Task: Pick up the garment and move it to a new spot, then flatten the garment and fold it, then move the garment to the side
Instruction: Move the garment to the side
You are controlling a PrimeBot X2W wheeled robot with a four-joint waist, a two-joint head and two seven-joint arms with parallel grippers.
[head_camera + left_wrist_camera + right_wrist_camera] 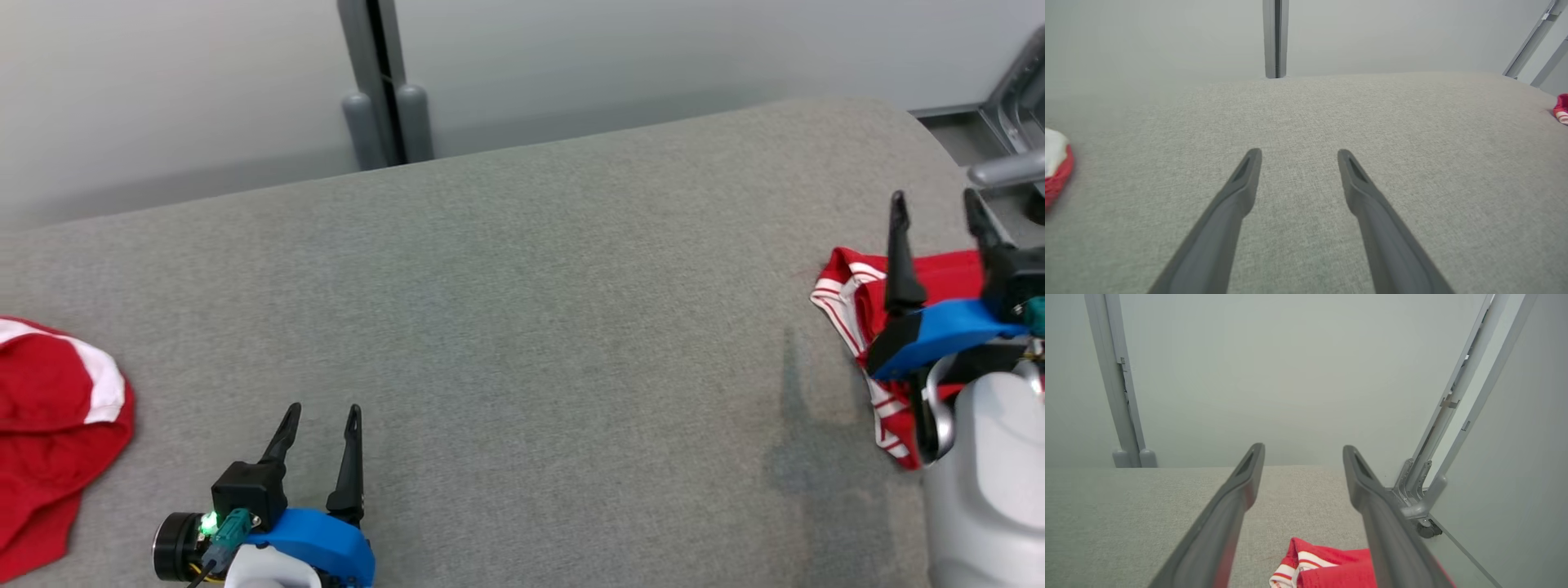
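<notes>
My head camera looks forward and down on the grey fabric surface (522,327), a grey post (380,82) at top centre. My left wrist camera sits low and close over that surface, facing the same post. My right wrist camera rides higher, facing the wall (1290,375); the striped red garment (1331,571) at its bottom edge lies at my head view's right edge.

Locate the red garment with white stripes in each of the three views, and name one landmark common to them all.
Head view: striped garment at the right edge, mid-height, partly behind the right gripper.
Left wrist view: striped garment, a small sliver at the far right edge.
Right wrist view: striped garment at bottom centre.
Shared landmark: the grey post, upright at the back in all three.
</notes>
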